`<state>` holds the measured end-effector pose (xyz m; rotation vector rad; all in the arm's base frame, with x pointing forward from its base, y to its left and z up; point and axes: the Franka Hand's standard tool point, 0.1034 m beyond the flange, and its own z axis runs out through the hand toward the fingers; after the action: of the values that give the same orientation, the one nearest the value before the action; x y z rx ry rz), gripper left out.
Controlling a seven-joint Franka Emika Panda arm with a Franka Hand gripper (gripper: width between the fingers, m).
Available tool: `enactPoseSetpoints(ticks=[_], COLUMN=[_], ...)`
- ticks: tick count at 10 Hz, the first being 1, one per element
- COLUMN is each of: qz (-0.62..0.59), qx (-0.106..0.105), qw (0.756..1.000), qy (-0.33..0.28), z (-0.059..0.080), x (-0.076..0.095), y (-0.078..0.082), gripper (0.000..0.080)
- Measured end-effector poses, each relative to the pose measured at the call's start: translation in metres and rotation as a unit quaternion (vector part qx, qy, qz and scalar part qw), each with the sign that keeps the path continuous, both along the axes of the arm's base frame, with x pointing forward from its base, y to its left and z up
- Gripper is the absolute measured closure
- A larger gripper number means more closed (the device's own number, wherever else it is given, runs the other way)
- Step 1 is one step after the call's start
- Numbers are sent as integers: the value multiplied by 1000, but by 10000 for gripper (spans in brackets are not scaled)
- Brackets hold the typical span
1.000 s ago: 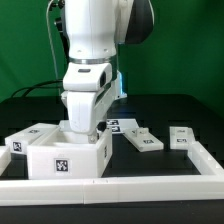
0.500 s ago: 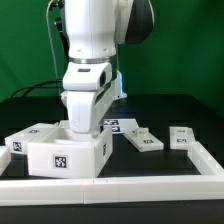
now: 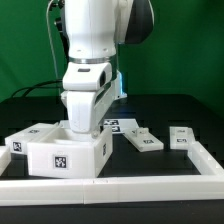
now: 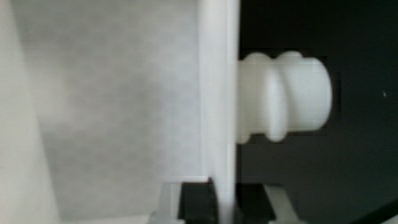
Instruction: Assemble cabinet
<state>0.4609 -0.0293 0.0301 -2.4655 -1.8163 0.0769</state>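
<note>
The cabinet body (image 3: 62, 152), near left, is light, stiff, slippery plastic. The gripper (image 4: 224, 203) pinches its thin wall, fingers (image 4: 192, 206) narrow.

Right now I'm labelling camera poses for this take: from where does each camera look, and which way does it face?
Exterior view: off the arm, low before the table, facing the arm and cabinet body; the arm's lower links show.
Wrist view: on the wrist, looking close along the body's thin wall; the end effector shows, closed on that wall.
Shared: the cabinet body, apparently.
</note>
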Motion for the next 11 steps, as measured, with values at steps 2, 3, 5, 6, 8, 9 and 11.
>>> enactPoseSetpoints(ticks=[2, 3, 5, 6, 8, 9, 11], qz=[45, 82, 127, 124, 124, 124, 153], qx=[0, -2, -7, -7, -7, -7, -2], qw=[999, 997, 992, 992, 992, 992, 988], qy=[-2, -5, -11, -10, -10, -10, -14], z=[2, 2, 0, 0, 0, 0, 0], x=[5, 11, 15, 15, 15, 15, 18], y=[2, 9, 20, 19, 18, 18, 29], gripper=[762, 762, 762, 762, 762, 762, 762])
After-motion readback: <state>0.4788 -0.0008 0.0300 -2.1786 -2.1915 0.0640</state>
